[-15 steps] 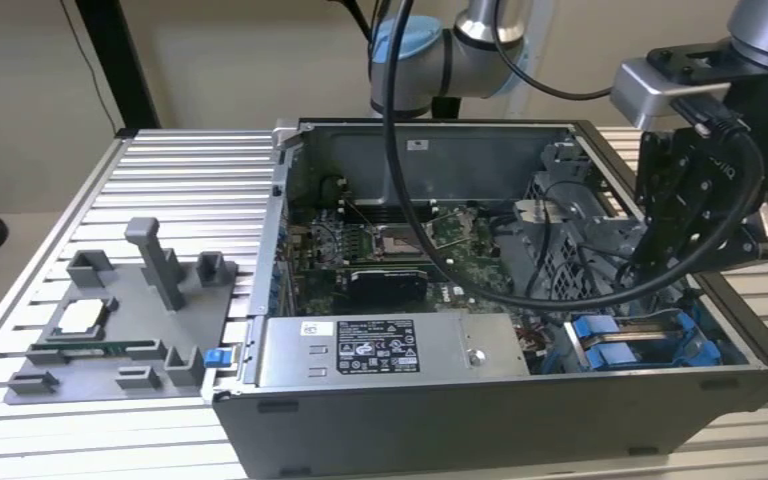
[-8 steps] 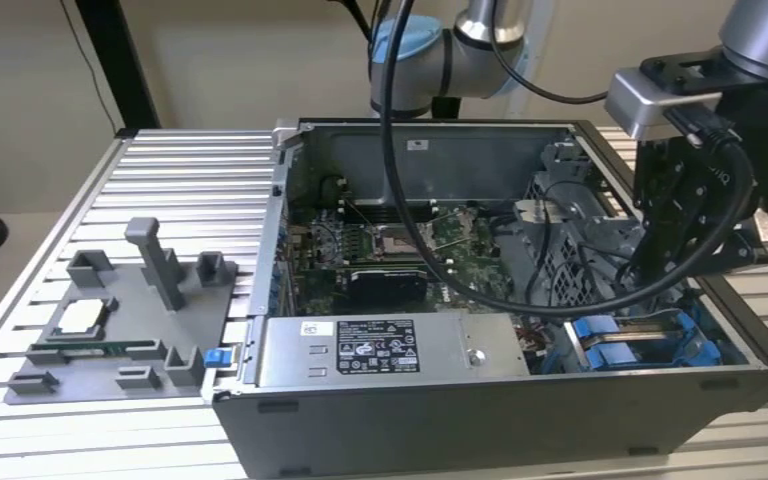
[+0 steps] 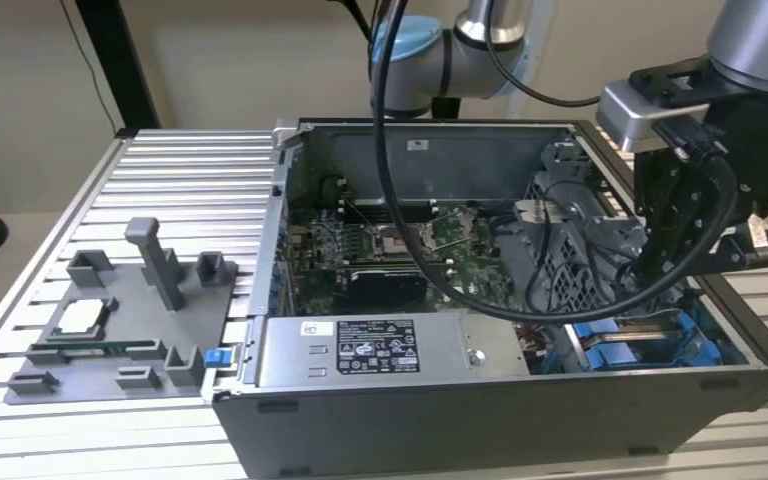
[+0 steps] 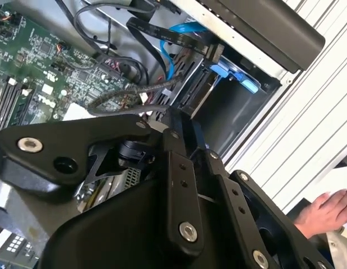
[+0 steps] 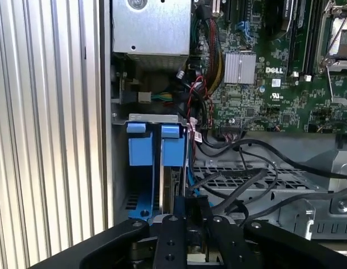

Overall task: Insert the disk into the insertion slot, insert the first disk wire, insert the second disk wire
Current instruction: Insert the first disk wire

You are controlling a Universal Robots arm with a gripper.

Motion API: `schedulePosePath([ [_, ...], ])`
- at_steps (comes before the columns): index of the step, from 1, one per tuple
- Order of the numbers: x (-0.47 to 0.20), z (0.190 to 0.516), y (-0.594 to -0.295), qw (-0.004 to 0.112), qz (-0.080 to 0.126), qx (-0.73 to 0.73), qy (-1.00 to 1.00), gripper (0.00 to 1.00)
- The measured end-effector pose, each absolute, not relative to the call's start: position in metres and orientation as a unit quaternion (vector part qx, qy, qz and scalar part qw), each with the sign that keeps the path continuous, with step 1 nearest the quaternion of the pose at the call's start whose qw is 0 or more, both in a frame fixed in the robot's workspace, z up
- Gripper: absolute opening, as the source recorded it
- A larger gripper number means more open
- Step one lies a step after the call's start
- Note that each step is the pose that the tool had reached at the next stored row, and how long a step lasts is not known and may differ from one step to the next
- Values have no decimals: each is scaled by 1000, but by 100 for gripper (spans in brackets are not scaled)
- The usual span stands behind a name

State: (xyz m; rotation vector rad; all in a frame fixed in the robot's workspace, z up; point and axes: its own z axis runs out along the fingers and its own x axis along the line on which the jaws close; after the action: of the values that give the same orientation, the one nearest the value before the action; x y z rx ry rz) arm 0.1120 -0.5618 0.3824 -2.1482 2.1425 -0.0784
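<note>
Closest to you, the black end effector (image 5: 190, 208) hangs low in the open computer case (image 3: 491, 410), at the corner on the exterior view's right. It is clenched. Just ahead of it the disk (image 5: 173, 168) stands on edge in its blue carrier, inside the insertion slot (image 5: 152, 118).

Room there is tight. The case's side wall (image 5: 106, 140) runs just beside the slot, and the grey drive cage (image 5: 285, 185) flanks its other side. Across that cage loop several black cables (image 5: 246, 174), passing near the end effector, and a blue cable (image 4: 174, 42) curves close to the bay. The labelled power-supply box (image 3: 357, 350) sits next along the same wall.

Outside the case, a person's hand (image 4: 330, 213) shows just beyond the slats of the table (image 3: 184, 180). A grey parts fixture (image 3: 117, 330) lies well apart on the exterior view's left.
</note>
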Motion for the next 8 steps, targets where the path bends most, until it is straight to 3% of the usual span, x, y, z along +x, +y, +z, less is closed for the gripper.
schedulePosePath([
  [8, 113, 381, -565, 53, -26, -707, 705, 0],
])
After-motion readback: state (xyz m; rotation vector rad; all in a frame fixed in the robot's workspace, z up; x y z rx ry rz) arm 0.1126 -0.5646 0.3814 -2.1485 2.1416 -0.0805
